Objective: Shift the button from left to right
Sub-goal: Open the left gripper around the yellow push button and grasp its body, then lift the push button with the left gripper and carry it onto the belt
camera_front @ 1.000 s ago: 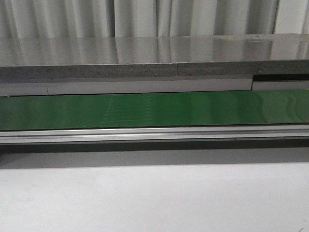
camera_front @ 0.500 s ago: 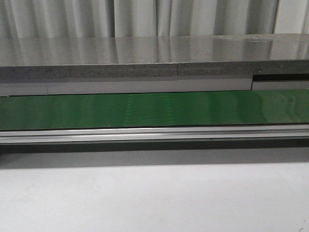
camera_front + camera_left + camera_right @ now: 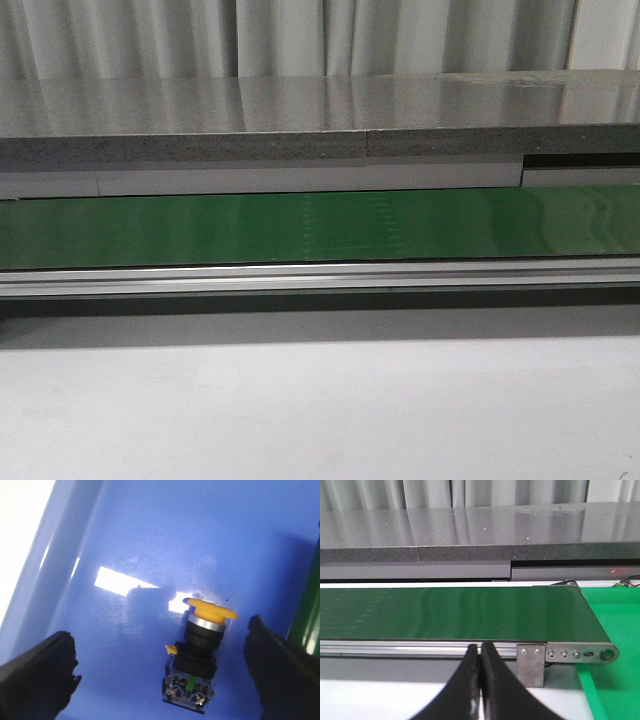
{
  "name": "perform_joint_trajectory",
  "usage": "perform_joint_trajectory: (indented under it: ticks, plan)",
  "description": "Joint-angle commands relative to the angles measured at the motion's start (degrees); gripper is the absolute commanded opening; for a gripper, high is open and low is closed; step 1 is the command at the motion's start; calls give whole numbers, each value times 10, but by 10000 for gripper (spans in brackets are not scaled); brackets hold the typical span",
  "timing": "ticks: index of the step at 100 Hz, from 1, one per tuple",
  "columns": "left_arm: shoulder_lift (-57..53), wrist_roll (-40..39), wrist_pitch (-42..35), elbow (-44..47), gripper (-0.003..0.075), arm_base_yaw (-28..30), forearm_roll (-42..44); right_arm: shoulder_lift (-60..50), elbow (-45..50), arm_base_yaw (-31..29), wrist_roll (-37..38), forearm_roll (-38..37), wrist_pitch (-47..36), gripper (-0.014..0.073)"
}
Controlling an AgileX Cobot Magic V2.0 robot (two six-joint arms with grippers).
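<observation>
The faint sheen on the green conveyor belt (image 3: 320,226) has drifted right, so it runs, while the left tool (image 3: 160,665) hangs wide over the button (image 3: 197,655) in its blue tray (image 3: 150,540), and the right tool (image 3: 480,680) is pinched closed, empty.
</observation>
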Motion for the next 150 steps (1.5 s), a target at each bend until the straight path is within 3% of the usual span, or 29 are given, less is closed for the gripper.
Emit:
perform_joint_trajectory:
  ticks: [1,74,101,113,137,150]
  plan:
    - [-7,11,-14,-18,654,1,-21,-8,-10,1,0,-5,-48,-68]
    - [48,21,-5,-18,654,1,-22,-8,-10,1,0,-5,-48,-68]
    - [73,21,-5,-20,613,1,-23,-8,-10,1,0,-5,-48,-68]
    - [73,21,-10,-20,554,1,-20,-8,-10,1,0,-5,-48,-68]
    - [74,21,-11,-20,308,1,-11,-8,-10,1,0,-5,-48,-68]
    - [80,21,-12,-20,216,1,-11,-8,-10,1,0,-5,-48,-68]
